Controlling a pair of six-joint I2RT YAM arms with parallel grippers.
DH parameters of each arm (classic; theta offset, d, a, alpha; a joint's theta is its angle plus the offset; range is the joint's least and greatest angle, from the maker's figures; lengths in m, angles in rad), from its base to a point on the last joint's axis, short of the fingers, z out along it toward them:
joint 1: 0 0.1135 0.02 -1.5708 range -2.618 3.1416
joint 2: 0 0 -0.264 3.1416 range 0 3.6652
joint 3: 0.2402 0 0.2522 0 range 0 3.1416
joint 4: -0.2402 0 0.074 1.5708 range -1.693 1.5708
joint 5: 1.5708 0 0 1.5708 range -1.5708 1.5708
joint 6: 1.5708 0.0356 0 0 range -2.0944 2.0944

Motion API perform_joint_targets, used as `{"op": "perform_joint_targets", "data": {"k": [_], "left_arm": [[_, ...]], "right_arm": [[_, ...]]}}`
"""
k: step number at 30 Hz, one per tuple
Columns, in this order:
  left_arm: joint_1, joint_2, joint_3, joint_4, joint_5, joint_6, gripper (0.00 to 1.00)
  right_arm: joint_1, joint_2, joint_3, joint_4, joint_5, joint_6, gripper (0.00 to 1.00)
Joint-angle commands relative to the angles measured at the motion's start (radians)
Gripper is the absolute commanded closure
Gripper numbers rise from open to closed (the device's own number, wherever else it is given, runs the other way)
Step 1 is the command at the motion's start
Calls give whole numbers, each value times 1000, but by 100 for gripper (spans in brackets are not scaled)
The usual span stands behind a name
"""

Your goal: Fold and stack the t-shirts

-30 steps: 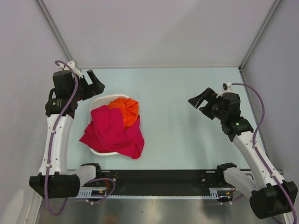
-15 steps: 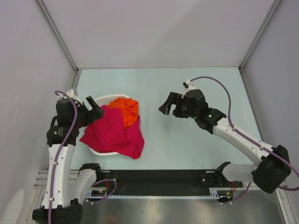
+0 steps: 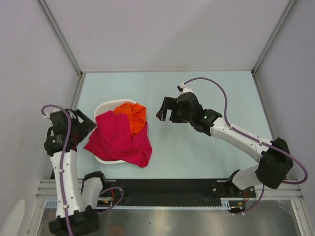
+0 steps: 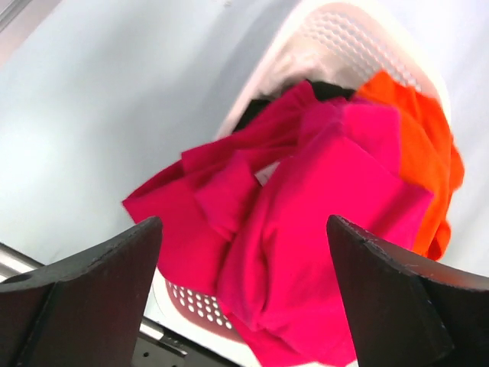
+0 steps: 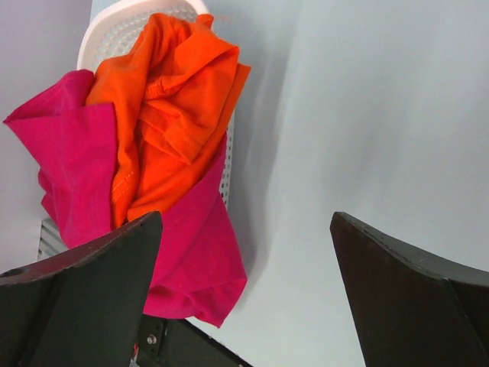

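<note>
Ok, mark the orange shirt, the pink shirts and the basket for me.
orange shirt (image 5: pixel 172 99): right wrist view, its bunched middle.
pink shirts (image 3: pixel 115 135): top view, middle of the heap.
basket (image 4: pixel 344 30): left wrist view, bare slotted wall.

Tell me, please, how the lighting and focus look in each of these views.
Top external: even, soft light, all sharp. Left wrist: the pink shirt is fairly sharp, the left end effector dark and soft-edged. Right wrist: right end effector likewise; a faint shadow lies on the table beside the basket.
</note>
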Motion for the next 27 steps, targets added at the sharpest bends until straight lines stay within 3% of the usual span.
{"op": "perform_joint_targets", "data": {"k": [1,5,8,9,11,12,15,16,19,22,25,27], "left_arm": [[105,-35,-25,40,139,-25,6],[29,-55,-2,105,324,47,11],[-242,-12,72,115,71,32,12],[-404,7,89,112,21,17,12],[-526,80,133,109,-53,1,14],[-665,105,159,101,-95,-23,15],[-911,206,193,35,-313,-101,15],[-951,224,187,8,-379,-126,15],[-1053,299,172,21,-406,-213,16],[-1180,456,256,28,-488,-212,17],[-1226,612,320,3,-560,-191,19],[-1226,684,314,-75,-648,-268,21]], "right_arm": [[36,14,-20,103,-2,29,0],[19,52,7,75,-5,24,0],[-40,60,1,66,-48,44,0],[-62,58,-3,63,-56,55,0],[-114,37,-16,29,-122,62,0],[-160,20,-23,11,-116,59,0],[-252,-84,-78,-46,-85,24,0],[-272,-147,-98,-57,-82,21,0],[-330,-237,-187,-86,-71,18,0],[-335,-340,-250,-127,-4,33,0],[-337,-412,-278,-196,28,59,0],[-338,-451,-287,-218,48,68,0]]}}
